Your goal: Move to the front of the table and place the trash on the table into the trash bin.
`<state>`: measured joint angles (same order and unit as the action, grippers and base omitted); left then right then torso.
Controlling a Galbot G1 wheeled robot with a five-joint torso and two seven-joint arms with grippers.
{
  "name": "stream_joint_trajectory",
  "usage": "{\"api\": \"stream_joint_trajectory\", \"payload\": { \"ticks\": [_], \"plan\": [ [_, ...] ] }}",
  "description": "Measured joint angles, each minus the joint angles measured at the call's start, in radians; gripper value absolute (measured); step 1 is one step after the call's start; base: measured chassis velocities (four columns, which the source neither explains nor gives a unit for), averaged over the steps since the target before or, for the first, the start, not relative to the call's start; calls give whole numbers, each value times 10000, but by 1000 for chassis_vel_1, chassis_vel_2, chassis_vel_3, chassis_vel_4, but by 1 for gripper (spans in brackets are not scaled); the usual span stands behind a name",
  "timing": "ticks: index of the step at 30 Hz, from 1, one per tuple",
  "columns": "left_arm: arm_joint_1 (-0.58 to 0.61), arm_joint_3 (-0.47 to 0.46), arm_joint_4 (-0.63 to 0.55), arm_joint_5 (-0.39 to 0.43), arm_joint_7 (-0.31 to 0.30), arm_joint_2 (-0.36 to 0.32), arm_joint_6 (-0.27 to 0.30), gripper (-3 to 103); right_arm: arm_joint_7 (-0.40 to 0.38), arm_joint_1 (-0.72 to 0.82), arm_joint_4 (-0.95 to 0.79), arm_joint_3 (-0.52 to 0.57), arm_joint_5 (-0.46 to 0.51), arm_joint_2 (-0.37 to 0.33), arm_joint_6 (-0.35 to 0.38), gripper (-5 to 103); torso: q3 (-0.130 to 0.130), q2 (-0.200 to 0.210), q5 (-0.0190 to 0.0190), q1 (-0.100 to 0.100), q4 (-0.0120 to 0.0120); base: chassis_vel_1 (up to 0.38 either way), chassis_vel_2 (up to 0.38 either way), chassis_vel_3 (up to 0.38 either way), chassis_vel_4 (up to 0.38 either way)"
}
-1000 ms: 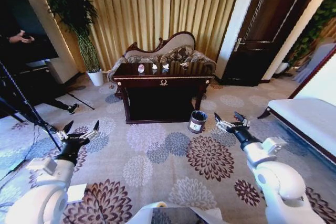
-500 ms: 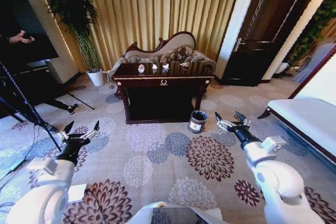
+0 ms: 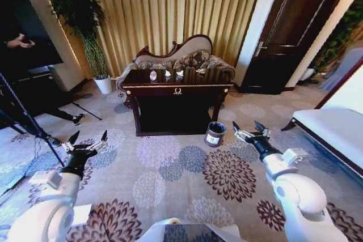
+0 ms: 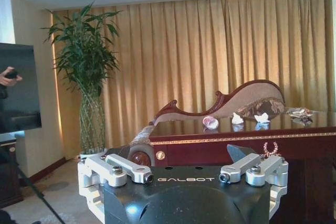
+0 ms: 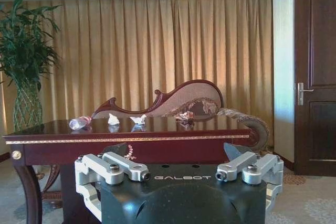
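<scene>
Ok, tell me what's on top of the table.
On the table: a bottle and paper wads lying apart. The rest of the top mirrors the sofa; nothing else is discernible.

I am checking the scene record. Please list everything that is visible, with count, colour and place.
table: one, dark brown, ahead at the centre
plastic bottle: one, clear, on the table's left part
paper wads: about three, white, on the table beside the bottle
trash bin: one, dark, on the carpet by the table's right front leg
sofa: one, behind the table
plant: one, green, left of the sofa
bench: one, white, at the right
left gripper: open, low left
right gripper: open, near the bin
</scene>
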<state>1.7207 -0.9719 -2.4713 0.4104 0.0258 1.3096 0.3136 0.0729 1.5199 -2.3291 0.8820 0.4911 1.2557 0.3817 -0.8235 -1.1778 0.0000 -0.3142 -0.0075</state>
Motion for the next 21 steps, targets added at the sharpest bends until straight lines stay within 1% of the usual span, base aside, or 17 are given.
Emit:
{"api": "stream_joint_trajectory", "payload": {
  "ticks": [8,15,17,21],
  "plan": [
    [38,3,-61,-6,29,16,-19,100,3,-2,35,0,-75,13,-13,100,-1,1,5,-2,-1,-187,170,200,-166],
    [111,1,-93,-14,37,65,-60,100,6,10,42,-16,-75,50,-48,100,2,-2,-6,0,0,-174,210,168,-199],
    [144,-12,-115,-17,49,86,-80,100,8,21,41,-25,-76,64,-58,100,1,-1,1,1,3,-168,236,163,-237],
    [157,-13,-133,-19,56,89,-99,100,9,25,36,-36,-79,80,-67,100,0,-1,0,1,-1,-205,202,199,-213]
  ]
}}
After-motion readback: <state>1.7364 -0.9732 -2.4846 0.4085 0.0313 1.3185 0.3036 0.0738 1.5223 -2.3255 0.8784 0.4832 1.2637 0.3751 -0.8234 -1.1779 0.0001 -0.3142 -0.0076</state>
